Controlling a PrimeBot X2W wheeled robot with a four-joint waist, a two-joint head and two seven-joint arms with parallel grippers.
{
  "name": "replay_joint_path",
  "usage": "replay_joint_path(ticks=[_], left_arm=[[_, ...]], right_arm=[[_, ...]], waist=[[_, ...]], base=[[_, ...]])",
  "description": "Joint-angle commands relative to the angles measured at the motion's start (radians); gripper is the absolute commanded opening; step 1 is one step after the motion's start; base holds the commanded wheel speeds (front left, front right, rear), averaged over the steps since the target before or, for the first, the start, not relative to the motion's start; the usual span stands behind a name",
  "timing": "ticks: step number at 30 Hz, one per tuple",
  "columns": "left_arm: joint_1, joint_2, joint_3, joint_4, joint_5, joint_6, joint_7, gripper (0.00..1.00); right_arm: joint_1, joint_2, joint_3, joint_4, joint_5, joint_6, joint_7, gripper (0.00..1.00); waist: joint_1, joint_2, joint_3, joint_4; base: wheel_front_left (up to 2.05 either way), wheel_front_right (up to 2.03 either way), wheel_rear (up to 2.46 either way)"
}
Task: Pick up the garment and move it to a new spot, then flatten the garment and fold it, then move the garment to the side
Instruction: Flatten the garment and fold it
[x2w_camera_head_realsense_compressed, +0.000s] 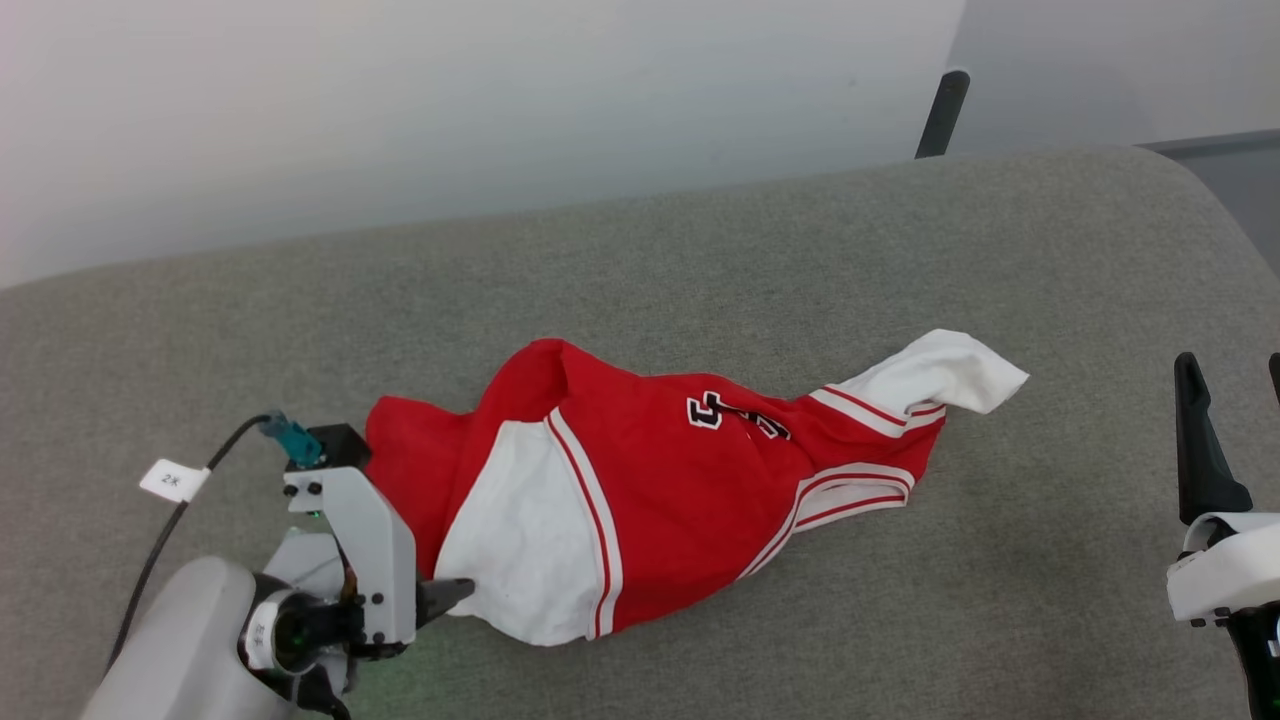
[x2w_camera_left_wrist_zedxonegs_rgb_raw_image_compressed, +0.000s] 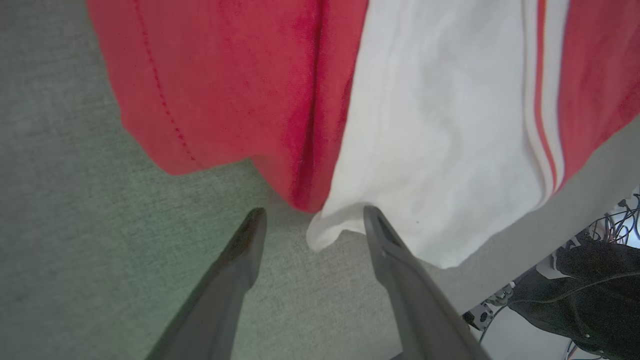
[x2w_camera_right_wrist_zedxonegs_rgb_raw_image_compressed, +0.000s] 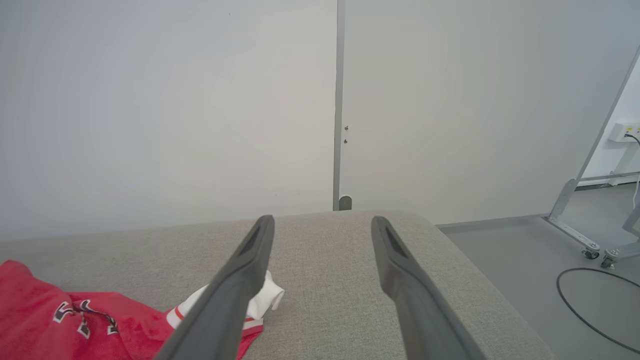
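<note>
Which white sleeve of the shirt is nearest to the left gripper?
The broad sleeve just ahead of the left gripper; the narrow sleeve sticks out far to the right.

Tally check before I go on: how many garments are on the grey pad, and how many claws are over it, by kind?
Garments: 1, the shirt, crumpled on the pad
Claws: 2, the left claw open at the shirt's white edge, and the right claw open and off to the side
Total: 3
</note>
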Motion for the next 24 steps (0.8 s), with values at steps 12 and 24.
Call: replay_joint_path(ticks=[12, 24], left_arm=[[-0.049, -0.018, -0.007, 0.112, -0.01, -0.039, -0.025, 0.0], [-0.078, -0.013, 0.006, 0.102, -0.044, -0.031, 0.014, 0.0]], right_arm=[[-0.022, 0.001, 0.007, -0.006, -0.004, -0.001, -0.004, 1.0], [-0.01, -0.001, -0.003, -0.003, -0.009, -0.001, 0.002, 1.0]], waist=[[0.0, 0.0, 0.026, 0.004], [0.0, 0.0, 0.008, 0.042]], base=[[0.0, 0.0, 0.0], [0.0, 0.0, 0.0]])
